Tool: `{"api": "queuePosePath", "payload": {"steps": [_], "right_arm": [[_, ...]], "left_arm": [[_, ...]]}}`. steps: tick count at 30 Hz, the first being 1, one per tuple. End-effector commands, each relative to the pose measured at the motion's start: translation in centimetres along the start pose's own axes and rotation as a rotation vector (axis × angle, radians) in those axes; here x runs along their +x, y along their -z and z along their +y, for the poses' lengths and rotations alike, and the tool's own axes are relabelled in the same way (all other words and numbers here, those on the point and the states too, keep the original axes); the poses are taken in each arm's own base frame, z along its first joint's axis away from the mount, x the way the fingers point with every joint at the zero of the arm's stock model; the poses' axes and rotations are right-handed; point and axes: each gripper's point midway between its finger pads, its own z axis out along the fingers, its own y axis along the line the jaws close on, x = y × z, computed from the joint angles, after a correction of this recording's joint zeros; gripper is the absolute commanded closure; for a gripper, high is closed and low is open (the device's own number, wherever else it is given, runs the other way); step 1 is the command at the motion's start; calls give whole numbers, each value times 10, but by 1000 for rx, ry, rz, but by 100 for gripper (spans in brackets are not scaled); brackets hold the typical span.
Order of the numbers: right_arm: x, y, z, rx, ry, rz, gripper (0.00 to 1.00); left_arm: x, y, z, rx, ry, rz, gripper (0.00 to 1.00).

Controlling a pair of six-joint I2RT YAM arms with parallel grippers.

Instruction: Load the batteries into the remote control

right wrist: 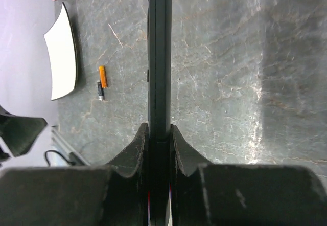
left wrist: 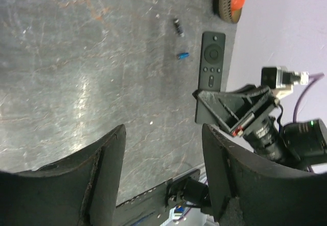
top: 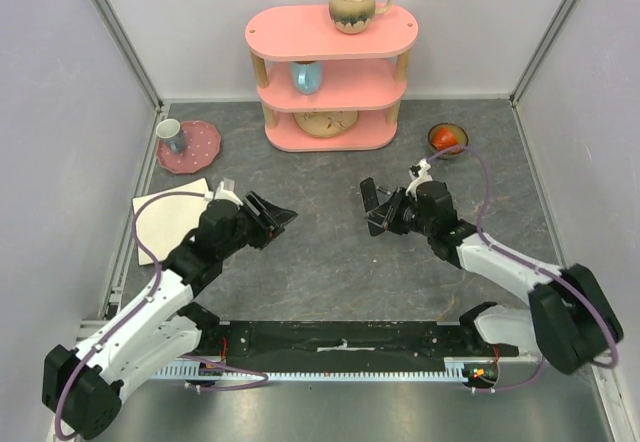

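My right gripper (right wrist: 159, 129) is shut on the near end of the black remote control (right wrist: 159, 42), which it holds edge-on above the table. In the left wrist view the remote (left wrist: 211, 65) shows its button face, with the right gripper (left wrist: 230, 108) at its lower end. A blue battery (left wrist: 182, 55) and a dark grey battery (left wrist: 178, 26) lie on the table beyond it. An orange battery (right wrist: 102, 76) and a dark battery (right wrist: 100, 90) lie beside the white sheet. My left gripper (left wrist: 163, 131) is open and empty, facing the remote (top: 371, 200) across a gap.
A white sheet (top: 170, 217) lies at the left under the left arm. A pink plate with a cup (top: 190, 145) sits behind it. A pink shelf (top: 330, 72) stands at the back. A bowl with a red ball (top: 447, 139) is at the back right.
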Motion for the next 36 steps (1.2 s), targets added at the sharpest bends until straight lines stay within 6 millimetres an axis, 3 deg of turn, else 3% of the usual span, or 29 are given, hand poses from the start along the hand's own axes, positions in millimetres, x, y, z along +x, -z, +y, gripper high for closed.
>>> {"api": "queuePosePath", "payload": {"steps": [1,5,12,16,19,20,22,25,32,35,36], "right_arm": [[-1,-15,30,-206,-155,45,100],[2,-31,20,-173,-160,65,100],[13,-54,-19,0,-168,114,100],[30,-65,-39,80,-183,185,99],[41,-67,-49,111,-193,228,91],[43,-67,-52,120,-193,239,84],[51,-65,-59,144,-192,270,67],[59,-59,-66,177,-170,303,52],[73,-23,-86,297,-69,378,38],[67,-4,-88,339,4,372,37],[56,3,-86,351,38,330,37]], "left_arm": [[13,2,6,43,29,44,35],[23,3,22,29,42,66,36],[30,1,35,22,63,81,36],[35,-1,39,13,68,105,37],[37,-2,41,14,68,112,37],[37,-2,41,15,69,112,37],[39,-2,43,14,71,117,37],[41,-2,44,14,73,129,37],[47,-3,50,5,74,150,36],[48,-2,52,1,73,152,35],[48,-2,52,3,67,151,35]]}}
